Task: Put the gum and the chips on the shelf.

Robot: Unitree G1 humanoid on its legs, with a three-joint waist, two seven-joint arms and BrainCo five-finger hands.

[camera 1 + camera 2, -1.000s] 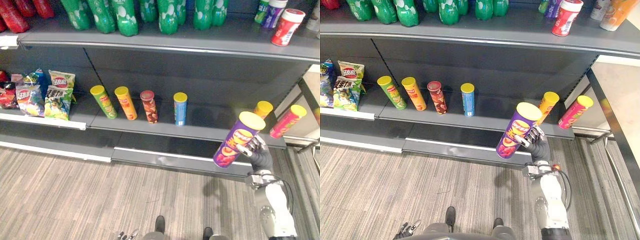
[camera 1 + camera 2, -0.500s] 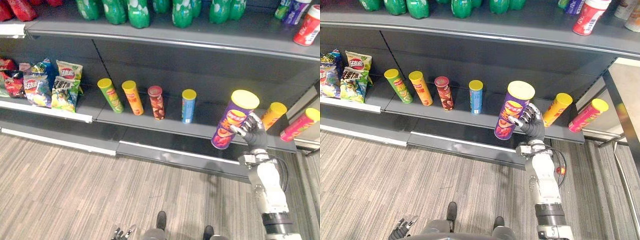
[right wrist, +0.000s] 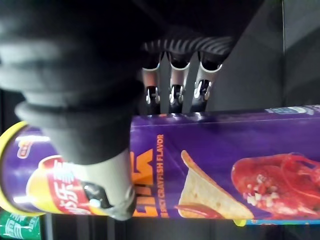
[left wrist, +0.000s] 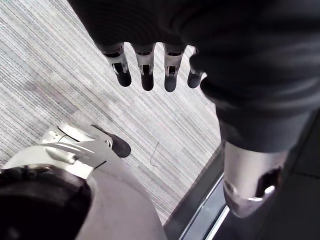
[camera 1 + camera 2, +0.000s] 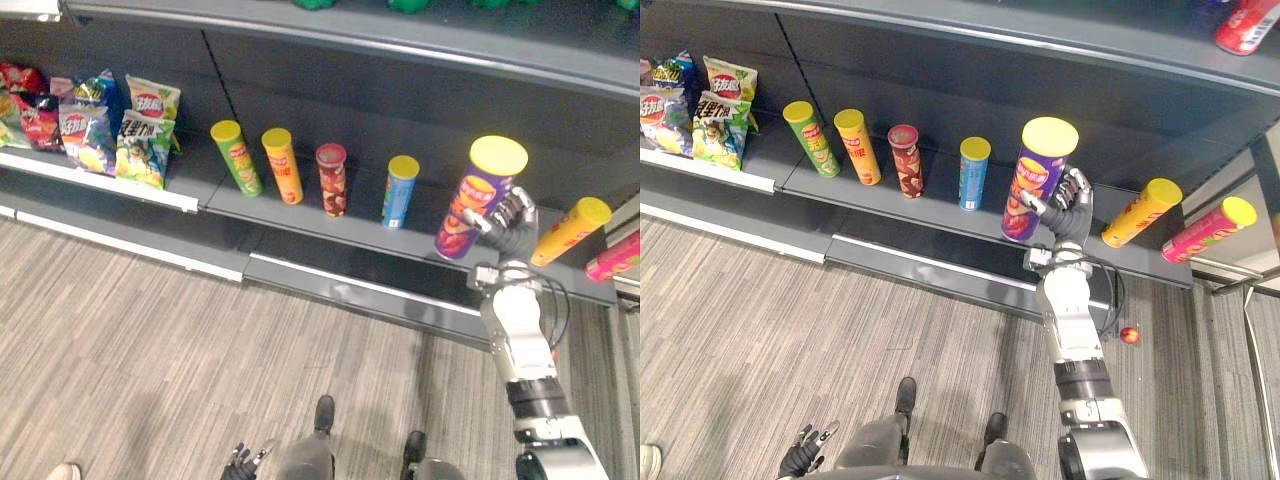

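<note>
My right hand (image 5: 511,222) is shut on a tall purple chips can (image 5: 480,198) with a yellow lid. It holds the can nearly upright, leaning a little, over the lower shelf (image 5: 345,232) between a blue can (image 5: 400,190) and an orange-yellow can (image 5: 568,232). I cannot tell whether the can's base touches the shelf. In the right wrist view the fingers (image 3: 175,95) and thumb (image 3: 107,192) wrap the purple can (image 3: 225,165). A red gum bottle (image 5: 1244,22) stands on the upper shelf at the right. My left hand (image 4: 145,72) hangs open low over the floor.
Green (image 5: 236,158), orange (image 5: 283,166) and dark red (image 5: 331,180) cans stand in a row left of the blue one. A pink can (image 5: 612,255) leans at the far right. Chip bags (image 5: 110,125) fill the shelf's left end. A striped grey floor (image 5: 150,340) lies before the shelf.
My right hand has carried the purple can up and forward from in front of the shelf to over the lower shelf board. The view has tilted downward.
</note>
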